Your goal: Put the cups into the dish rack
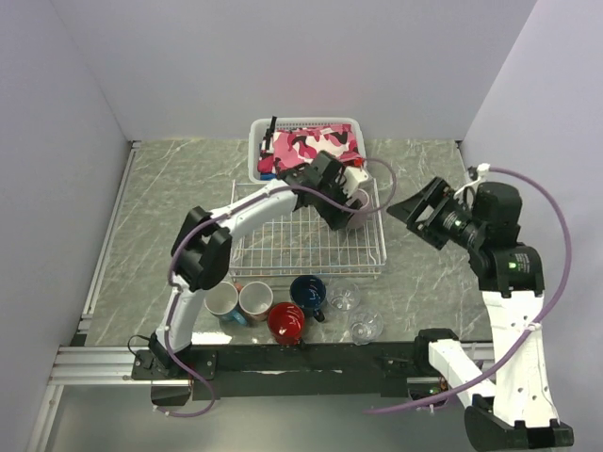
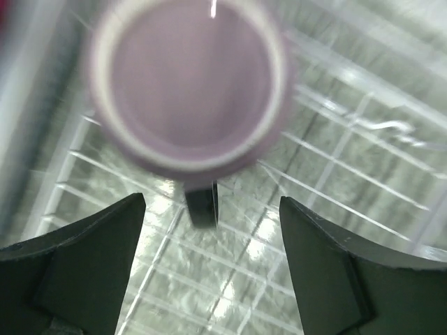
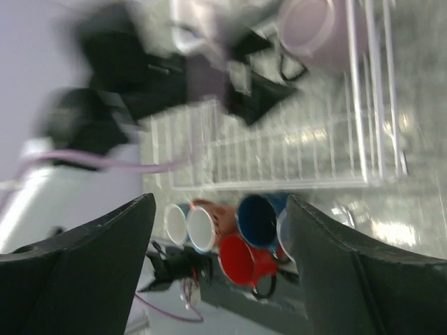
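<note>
A teal mug (image 1: 220, 300), a brown mug (image 1: 255, 299), a red mug (image 1: 285, 320), a navy mug (image 1: 307, 292) and two clear glasses (image 1: 345, 299) are waiting in a cluster at the near edge of the marbled desk (image 1: 170, 188). Beyond them the white wire rack (image 1: 283, 247) is lying flat, and a pink mug (image 2: 188, 77) is sitting in its far right corner. The left claw (image 2: 211, 204) is hovering just over that mug, fingers spread wide and gripping nothing. The right claw (image 3: 220, 202) is hanging beside the rack, likewise spread and empty. The mugs are probably stiff, weighty and slick-glazed, best pinched across the rim wall; the glasses look fragile and want a gentle grip. Farthest back, a basket (image 1: 256, 141) is holding pink cloth (image 1: 316, 146).
</note>
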Robot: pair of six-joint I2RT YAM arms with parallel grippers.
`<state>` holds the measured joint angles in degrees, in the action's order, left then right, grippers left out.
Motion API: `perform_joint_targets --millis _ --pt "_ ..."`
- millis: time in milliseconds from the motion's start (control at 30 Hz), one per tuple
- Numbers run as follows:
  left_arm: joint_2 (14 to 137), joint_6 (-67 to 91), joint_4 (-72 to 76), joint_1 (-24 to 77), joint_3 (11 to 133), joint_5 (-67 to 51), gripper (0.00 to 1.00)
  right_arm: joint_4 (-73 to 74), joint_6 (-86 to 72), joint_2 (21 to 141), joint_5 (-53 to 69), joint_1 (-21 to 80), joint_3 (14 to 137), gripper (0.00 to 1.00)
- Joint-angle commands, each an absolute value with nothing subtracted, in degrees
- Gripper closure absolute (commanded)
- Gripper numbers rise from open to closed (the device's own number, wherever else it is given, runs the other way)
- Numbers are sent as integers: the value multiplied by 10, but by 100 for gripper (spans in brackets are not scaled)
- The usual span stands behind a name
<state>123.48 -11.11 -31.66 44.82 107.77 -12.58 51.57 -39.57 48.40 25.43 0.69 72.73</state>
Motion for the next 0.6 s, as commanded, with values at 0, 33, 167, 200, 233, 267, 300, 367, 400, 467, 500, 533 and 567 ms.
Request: perform_joint_targets --millis 0,33,167,200,233,267,300,367,400,467,500,533,567 --pt "1103 -116 -357 434 1139 -168 16 524 -357 481 263 3 692 19" --pt "1085 -117 -359 431 1136 -171 15 554 -343 499 254 3 692 20" --pt "1004 -95 -374 357 1129 -212 14 620 -304 544 186 92 688 21" --pt "980 -75 -380 337 1130 -227 14 617 -318 548 173 151 681 21" --pt "969 -67 -390 317 1128 -256 14 609 -326 551 157 176 675 21" --pt "956 -62 -394 277 1111 -267 14 604 -334 555 152 201 671 22" --pt "930 -59 -395 261 1097 -271 14 602 -337 562 150 218 668 22" --pt "899 -56 -393 218 1044 -281 14 603 -334 589 142 261 667 27" --pt "869 -51 -389 205 1025 -287 14 606 -331 601 131 276 677 29" --pt "841 -45 -381 174 974 -297 14 608 -329 637 107 329 689 31" --pt "819 -41 -381 169 962 -297 14 606 -327 650 100 346 703 32" --pt "810 -40 -379 163 948 -300 14 597 -326 678 93 360 709 32" --pt "799 -36 -370 152 923 -309 14 592 -323 695 87 387 717 32"
